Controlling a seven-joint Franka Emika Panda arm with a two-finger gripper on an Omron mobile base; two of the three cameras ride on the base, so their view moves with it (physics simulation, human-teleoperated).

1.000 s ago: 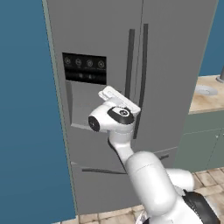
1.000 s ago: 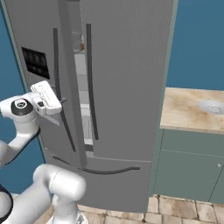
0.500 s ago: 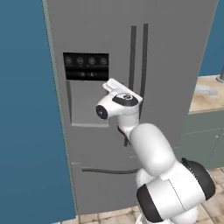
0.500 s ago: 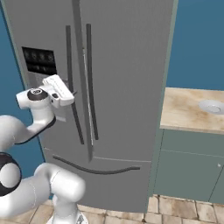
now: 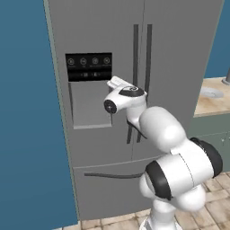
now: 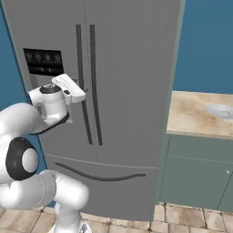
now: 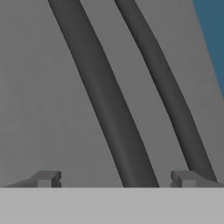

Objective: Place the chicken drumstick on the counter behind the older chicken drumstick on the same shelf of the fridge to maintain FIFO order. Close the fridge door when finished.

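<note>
Grey steel runs edge to edge across the fridge (image 6: 132, 91), both doors shut flush with only a thin seam between them; on the left stands the fridge door (image 5: 90, 134) with its black dispenser panel (image 5: 88, 66) and recessed bay, a blue wall close along its outer edge; the tool (image 7: 114, 177) hangs right before the two dark vertical handles (image 7: 105, 100), fingers (image 7: 46, 178) spread wide with nothing between them, the nearer handle lined up in the gap; the chicken drumstick cannot be made out anywhere; to the right the beige tabletop (image 6: 195, 116) meets the fridge side, with open room above it and tiled floor (image 6: 191, 220) below.
</note>
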